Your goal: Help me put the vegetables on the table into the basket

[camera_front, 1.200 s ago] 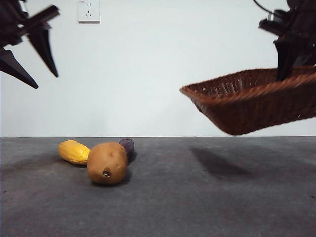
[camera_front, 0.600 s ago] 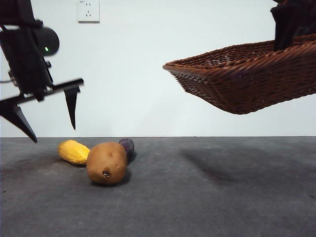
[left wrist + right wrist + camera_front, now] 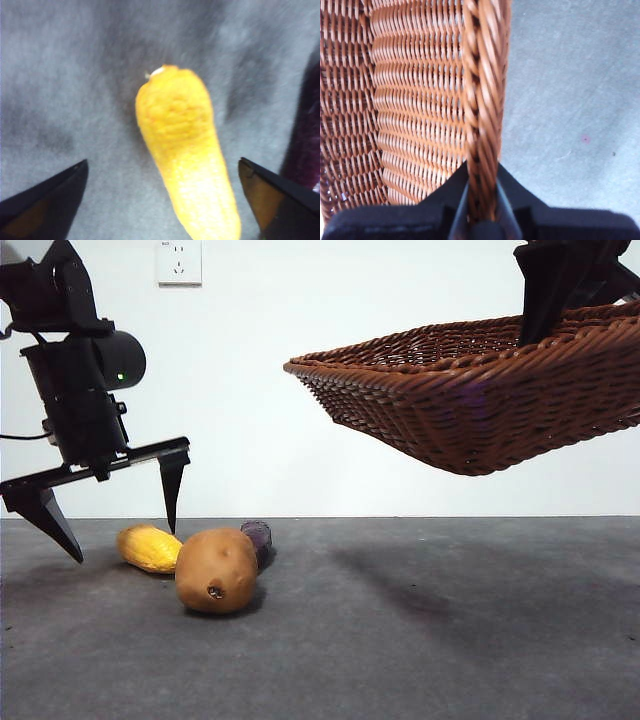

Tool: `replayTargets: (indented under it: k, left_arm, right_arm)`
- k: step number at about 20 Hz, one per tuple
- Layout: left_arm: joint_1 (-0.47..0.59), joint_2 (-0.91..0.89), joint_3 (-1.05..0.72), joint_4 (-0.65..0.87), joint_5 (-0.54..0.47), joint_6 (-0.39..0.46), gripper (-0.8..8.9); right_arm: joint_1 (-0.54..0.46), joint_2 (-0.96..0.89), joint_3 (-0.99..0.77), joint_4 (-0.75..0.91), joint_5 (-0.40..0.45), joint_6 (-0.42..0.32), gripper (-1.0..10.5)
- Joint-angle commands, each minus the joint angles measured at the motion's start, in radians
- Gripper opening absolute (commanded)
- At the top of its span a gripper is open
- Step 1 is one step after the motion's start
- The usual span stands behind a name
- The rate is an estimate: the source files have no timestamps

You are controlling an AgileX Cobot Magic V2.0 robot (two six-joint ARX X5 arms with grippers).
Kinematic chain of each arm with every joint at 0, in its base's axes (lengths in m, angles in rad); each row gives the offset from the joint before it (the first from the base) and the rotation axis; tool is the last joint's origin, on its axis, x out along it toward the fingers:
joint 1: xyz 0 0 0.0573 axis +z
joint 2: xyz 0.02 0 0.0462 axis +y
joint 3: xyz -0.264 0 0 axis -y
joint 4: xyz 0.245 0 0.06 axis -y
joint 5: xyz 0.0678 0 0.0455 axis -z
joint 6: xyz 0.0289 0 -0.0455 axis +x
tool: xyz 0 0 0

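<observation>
A yellow corn cob (image 3: 150, 547) lies on the grey table (image 3: 420, 640) at the left, with the brown potato (image 3: 217, 570) in front of it and the purple eggplant (image 3: 258, 537) just behind the potato. My left gripper (image 3: 112, 510) hangs open right above the corn (image 3: 187, 155), one jaw to each side, not touching it. The eggplant's dark edge (image 3: 307, 145) shows beside one jaw. My right gripper (image 3: 545, 305) is shut on the braided rim (image 3: 485, 100) of the brown wicker basket (image 3: 470, 390), holding it tilted in the air at the upper right.
A white wall with a socket (image 3: 179, 262) stands behind the table. The basket's shadow falls on the table's right half.
My left gripper has come down from the top left to just above the corn. The basket has been carried leftward and slightly up, looming larger.
</observation>
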Motion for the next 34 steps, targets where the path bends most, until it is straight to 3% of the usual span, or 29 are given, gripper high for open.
replayTargets:
  k: [1, 2, 4, 8, 11, 13, 16, 18, 21, 27, 31, 34]
  left_arm:
    - [-0.007, 0.030, 0.000, -0.009, -0.003, -0.006, 4.94]
    - [-0.008, 0.030, 0.000, -0.011, -0.004, -0.006, 4.92]
    - [-0.009, 0.030, 0.000, -0.014, -0.003, -0.006, 3.77]
    - [-0.010, 0.028, 0.002, -0.011, 0.014, -0.001, -0.16]
    - [-0.011, 0.017, 0.048, -0.023, 0.073, 0.042, -0.09]
    - [-0.015, 0.006, 0.141, -0.093, 0.128, 0.127, -0.09]
    - [-0.070, -0.010, 0.301, -0.290, 0.161, 0.319, -0.09]
    - [-0.143, -0.057, 0.320, -0.306, 0.161, 0.373, -0.09]
    - [-0.274, -0.129, 0.320, -0.246, 0.161, 0.381, -0.09]
    - [-0.523, -0.152, 0.320, -0.120, 0.203, 0.315, -0.09]
    - [-0.552, -0.148, 0.320, -0.086, 0.201, 0.229, 0.00]
    - [-0.551, -0.148, 0.320, -0.117, 0.050, 0.218, 0.13]
  right_arm:
    - [0.001, -0.005, 0.001, -0.001, -0.012, -0.008, -0.2]
    - [0.001, -0.005, 0.001, -0.003, -0.012, -0.008, -0.2]
    - [0.001, -0.005, 0.001, -0.006, -0.012, -0.009, -0.2]
    - [0.001, -0.005, 0.001, -0.012, -0.012, -0.010, -0.2]
    - [0.001, -0.005, 0.001, -0.011, -0.011, -0.010, -0.2]
    - [0.000, -0.004, 0.000, 0.004, 0.013, -0.002, -0.2]
    - [0.000, -0.003, -0.003, 0.037, 0.105, 0.108, -0.2]
    - [0.000, -0.002, -0.003, 0.057, 0.171, 0.193, -0.2]
    - [0.001, 0.009, -0.003, 0.058, 0.192, 0.257, -0.2]
    - [0.021, 0.012, -0.003, 0.003, 0.191, 0.275, -0.2]
    - [0.061, 0.012, -0.003, -0.013, 0.183, 0.275, -0.2]
    - [0.102, 0.012, -0.003, -0.011, 0.183, 0.275, -0.2]
